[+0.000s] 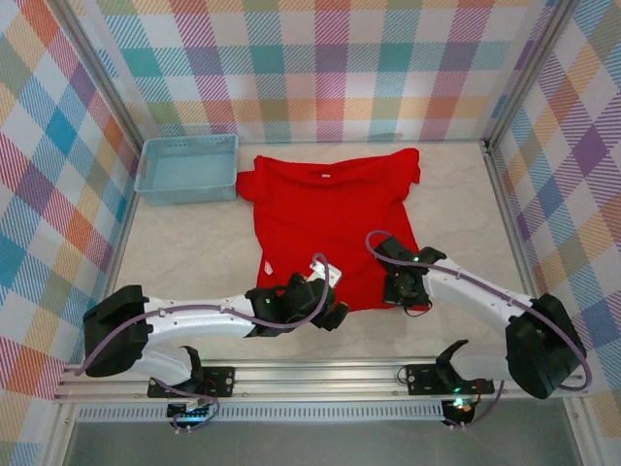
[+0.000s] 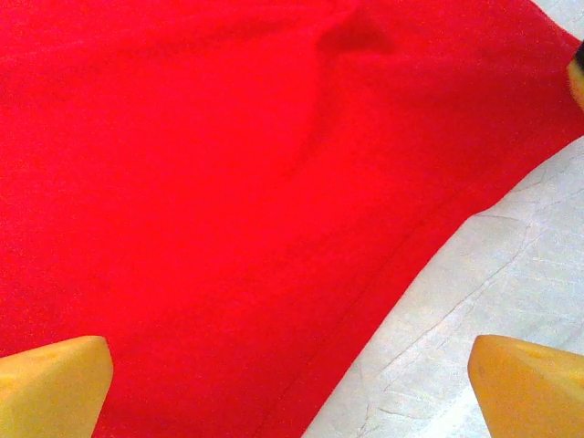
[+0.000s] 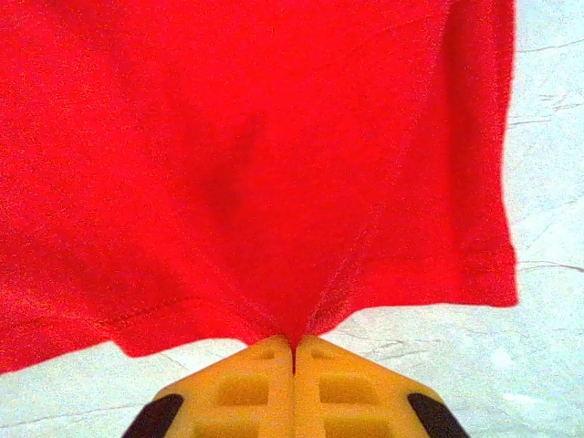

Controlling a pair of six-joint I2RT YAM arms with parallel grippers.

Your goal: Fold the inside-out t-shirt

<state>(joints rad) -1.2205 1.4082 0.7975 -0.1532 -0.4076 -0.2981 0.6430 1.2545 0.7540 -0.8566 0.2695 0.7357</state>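
My right end effector (image 3: 294, 347) has its two yellow fingers (image 3: 239, 391) pressed together, pinching the edge of the inside-out t-shirt (image 3: 246, 155). The red cloth gathers into creases that fan upward from the pinch. A stitched hem runs off to the left, and a squared corner of cloth lies at the right on the pale table (image 3: 547, 182).

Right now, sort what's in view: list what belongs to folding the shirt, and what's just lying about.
Belongs to the job:
inside-out t-shirt, red, spread out
right fingers, shut on its hem
left fingers, open, straddling its hem

Just lying about:
blue basket, far left, beside a sleeve
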